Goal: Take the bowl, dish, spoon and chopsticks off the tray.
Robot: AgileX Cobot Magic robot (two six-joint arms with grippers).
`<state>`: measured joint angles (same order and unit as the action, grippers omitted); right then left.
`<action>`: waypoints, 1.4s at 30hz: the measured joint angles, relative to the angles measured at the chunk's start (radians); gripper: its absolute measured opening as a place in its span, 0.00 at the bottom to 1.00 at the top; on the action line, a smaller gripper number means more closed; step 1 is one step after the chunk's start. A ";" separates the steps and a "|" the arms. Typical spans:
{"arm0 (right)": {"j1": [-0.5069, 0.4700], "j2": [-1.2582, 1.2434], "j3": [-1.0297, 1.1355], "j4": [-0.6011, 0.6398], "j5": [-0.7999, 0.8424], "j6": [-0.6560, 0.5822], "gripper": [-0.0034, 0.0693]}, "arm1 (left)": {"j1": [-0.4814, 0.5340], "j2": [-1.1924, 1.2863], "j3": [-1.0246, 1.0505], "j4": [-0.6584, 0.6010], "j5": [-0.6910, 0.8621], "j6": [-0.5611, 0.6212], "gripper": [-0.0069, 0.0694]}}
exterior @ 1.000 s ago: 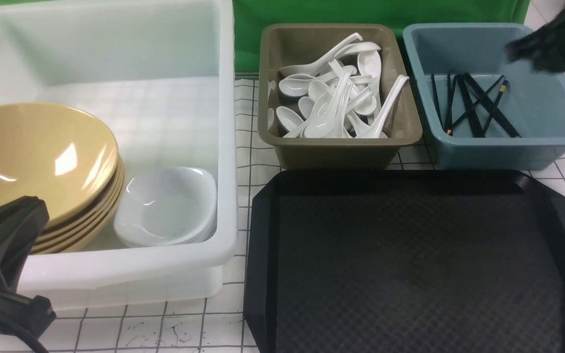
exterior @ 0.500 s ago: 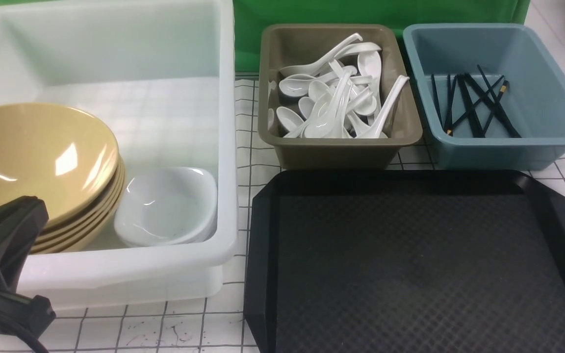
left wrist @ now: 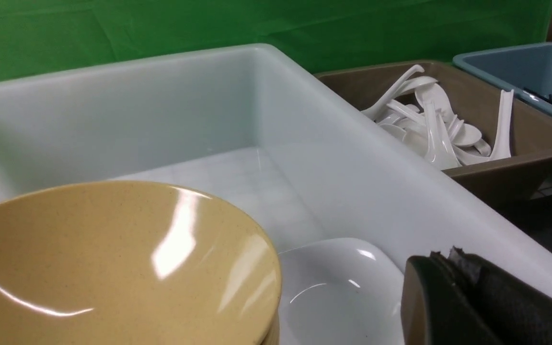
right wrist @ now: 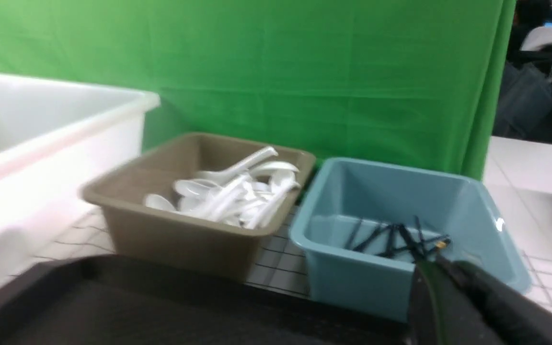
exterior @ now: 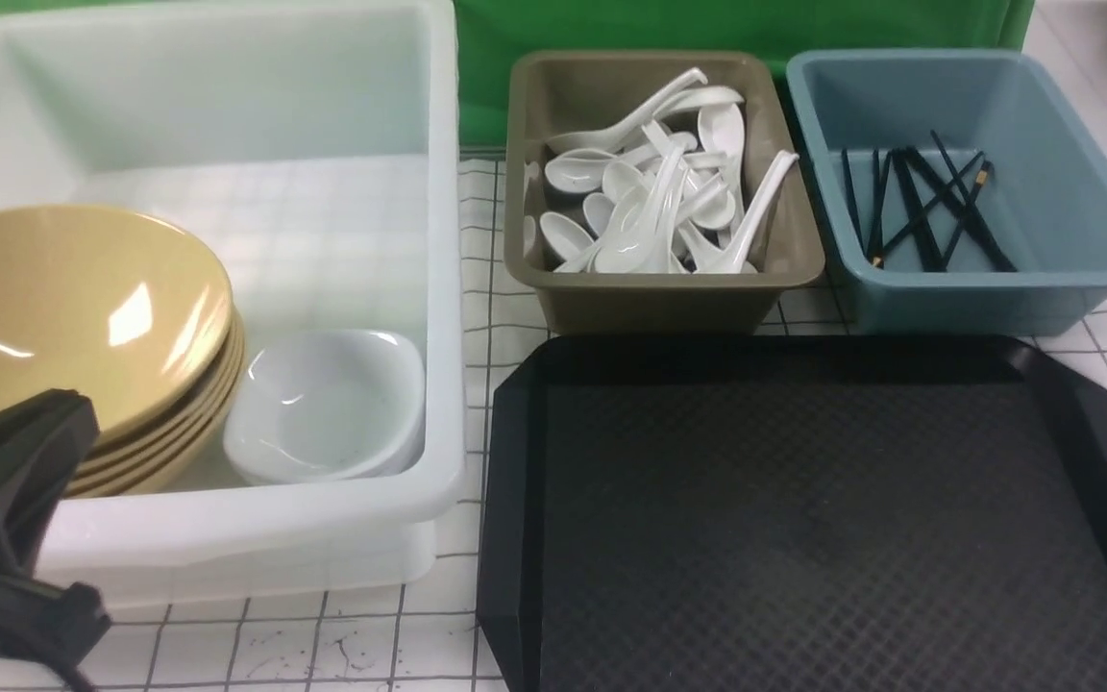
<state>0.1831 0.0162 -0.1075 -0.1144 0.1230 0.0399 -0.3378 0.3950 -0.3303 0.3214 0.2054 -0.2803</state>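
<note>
Left end effector (exterior: pixel 73 408): closed, empty | bowl (exterior: pixel 73 308) just beyond | tray (exterior: pixel 803 519) bare

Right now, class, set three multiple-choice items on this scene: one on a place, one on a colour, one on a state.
1. Where do the chopsticks lie?
A. blue bin
B. olive bin
C. tray

2. What colour are the stacked bowls?
A. white
B. mustard yellow
C. black

3. What is on the tray?
A. a spoon
B. a dish
C. nothing visible

Answers:
1 A, the black sticks sit inside the blue bin.
2 B, the stack in the white tub is glossy yellow.
3 C, only its bare textured surface shows.
</note>
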 joint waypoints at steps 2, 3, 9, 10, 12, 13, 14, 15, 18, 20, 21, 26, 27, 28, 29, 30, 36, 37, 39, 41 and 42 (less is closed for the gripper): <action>-0.051 -0.001 0.042 0.015 -0.049 -0.001 0.10 | 0.000 0.001 0.000 0.000 0.008 0.000 0.08; -0.084 -0.005 0.080 0.026 -0.086 -0.003 0.10 | 0.000 0.001 0.000 0.000 0.011 0.000 0.08; -0.186 -0.027 0.132 0.067 -0.021 -0.029 0.10 | 0.000 0.001 0.000 0.000 0.022 0.000 0.08; -0.187 -0.027 0.132 0.071 0.002 -0.029 0.10 | 0.000 0.001 0.000 0.000 0.023 0.000 0.08; -0.187 -0.027 0.133 0.077 0.068 -0.029 0.10 | 0.000 0.001 0.000 0.000 0.023 0.000 0.08; -0.187 -0.027 0.134 0.079 0.099 -0.029 0.10 | 0.000 0.001 0.000 0.000 0.023 0.000 0.08; -0.187 -0.027 0.135 0.080 0.132 -0.029 0.10 | 0.000 0.001 0.000 0.000 0.024 0.000 0.08; -0.187 -0.027 0.135 0.081 0.146 -0.030 0.10 | 0.000 0.001 0.000 0.000 0.024 0.000 0.08; -0.187 -0.027 0.135 0.083 0.186 -0.030 0.10 | 0.000 0.001 0.000 0.000 0.024 0.000 0.08; -0.187 -0.027 0.135 0.084 0.186 -0.027 0.10 | 0.000 0.001 0.000 0.000 0.024 0.000 0.08; -0.187 -0.027 0.135 0.084 0.186 -0.025 0.10 | 0.000 0.001 0.000 0.000 0.024 0.000 0.08; -0.187 -0.027 0.135 0.084 0.185 -0.004 0.10 | 0.000 0.001 0.000 0.000 0.024 0.000 0.08; -0.187 -0.027 0.135 0.084 0.185 0.002 0.10 | 0.000 0.001 0.000 0.000 0.024 0.000 0.08; -0.187 -0.027 0.135 0.084 0.185 0.003 0.10 | 0.000 0.001 0.000 0.000 0.024 0.000 0.08; -0.187 -0.027 0.135 0.084 0.185 0.005 0.10 | 0.000 0.001 0.000 0.000 0.024 0.000 0.08; -0.187 -0.027 0.135 0.084 0.185 0.006 0.10 | 0.000 0.001 0.000 0.000 0.024 0.000 0.08; -0.187 -0.027 0.135 0.084 0.185 0.009 0.11 | 0.000 0.001 0.000 0.000 0.024 0.000 0.08; -0.187 -0.027 0.135 0.084 0.185 0.009 0.11 | 0.000 0.001 0.000 0.000 0.024 0.000 0.08; -0.187 -0.027 0.135 0.084 0.185 0.009 0.11 | 0.000 0.001 0.000 0.000 0.024 0.000 0.08; -0.187 -0.027 0.135 0.087 0.185 0.009 0.11 | 0.000 -0.014 0.014 0.000 0.017 0.000 0.08; -0.187 -0.027 0.135 0.087 0.185 0.009 0.11 | 0.000 -0.023 0.020 0.002 0.020 0.000 0.08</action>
<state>-0.0040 -0.0112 0.0271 -0.0272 0.3085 0.0486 -0.3378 0.3717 -0.3101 0.3239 0.2255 -0.2803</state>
